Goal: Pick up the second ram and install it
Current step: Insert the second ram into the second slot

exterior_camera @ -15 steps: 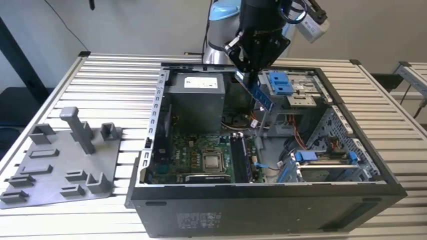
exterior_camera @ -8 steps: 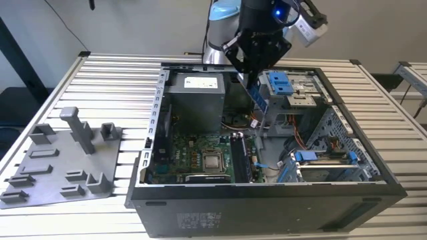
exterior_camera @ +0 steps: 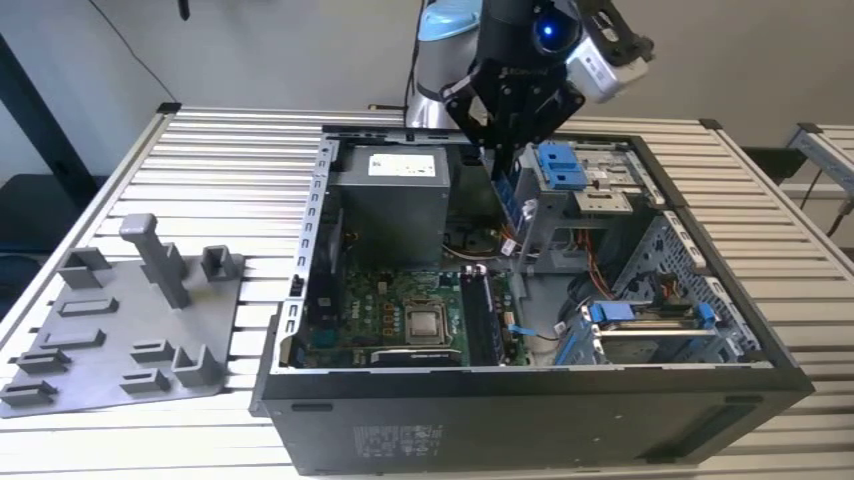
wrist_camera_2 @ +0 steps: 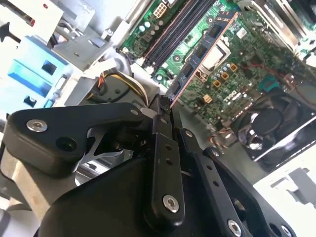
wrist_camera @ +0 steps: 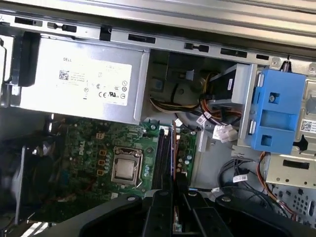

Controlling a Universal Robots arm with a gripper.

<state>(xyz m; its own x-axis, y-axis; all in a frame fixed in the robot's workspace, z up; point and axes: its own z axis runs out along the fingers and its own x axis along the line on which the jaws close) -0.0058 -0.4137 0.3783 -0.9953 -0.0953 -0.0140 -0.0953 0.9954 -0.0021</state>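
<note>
The second ram (exterior_camera: 507,205) is a thin dark bluish-green stick with black chips. It hangs upright inside the open computer case (exterior_camera: 534,400), held at its top end by my gripper (exterior_camera: 505,150), which is shut on it. In the second wrist view the ram (wrist_camera_2: 200,54) reaches from the gripper (wrist_camera_2: 163,106) out over the green motherboard (wrist_camera_2: 247,54). In the first wrist view the ram (wrist_camera: 173,153) shows edge-on, in line with the long dark memory slots (wrist_camera: 162,158) beside the CPU socket (wrist_camera: 126,170). It hangs above the slots (exterior_camera: 481,315), apart from them.
A grey power supply (exterior_camera: 394,200) fills the case's far corner, and blue drive brackets (exterior_camera: 561,165) with bundled cables stand close beside the ram. A grey plastic tray (exterior_camera: 107,340) with an upright post (exterior_camera: 160,260) lies on the slatted table at the exterior view's left.
</note>
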